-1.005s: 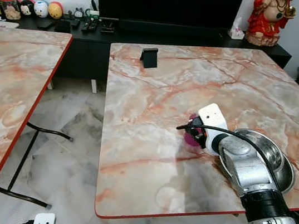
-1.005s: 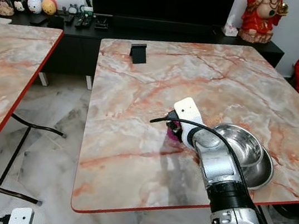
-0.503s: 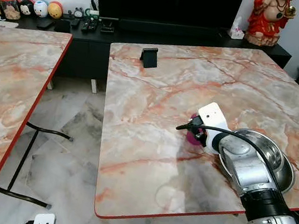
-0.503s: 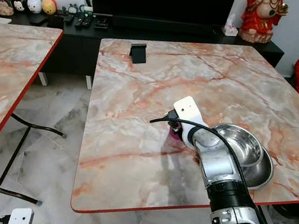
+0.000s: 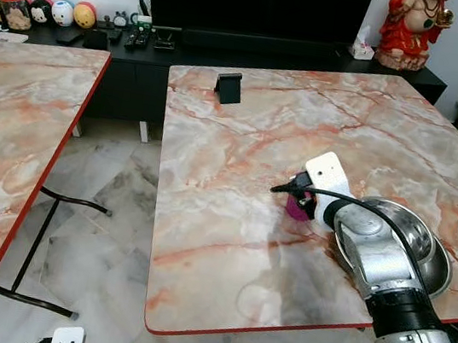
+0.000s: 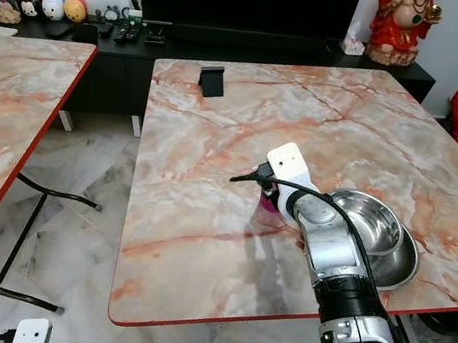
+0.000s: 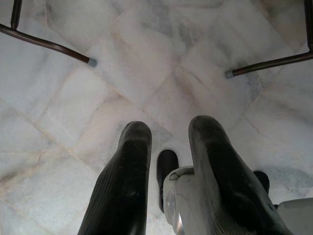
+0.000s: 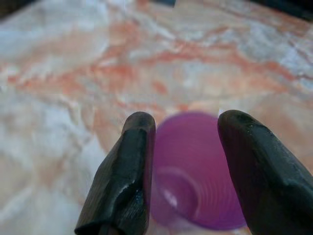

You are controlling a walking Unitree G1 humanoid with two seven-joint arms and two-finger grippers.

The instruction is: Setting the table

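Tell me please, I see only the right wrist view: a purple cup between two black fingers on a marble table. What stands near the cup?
Observer: A steel bowl sits on the table just to the robot's right of the purple cup.
Operator: Is the cup close to the table edge?
Observer: Not very. It stands inside the near half, with bare marble between it and the red front edge.
Operator: And the other arm?
Observer: The left claw hangs over the floor tiles, fingers apart, holding nothing.
Operator: Anything else on this table?
Observer: A small black stand near the far edge.
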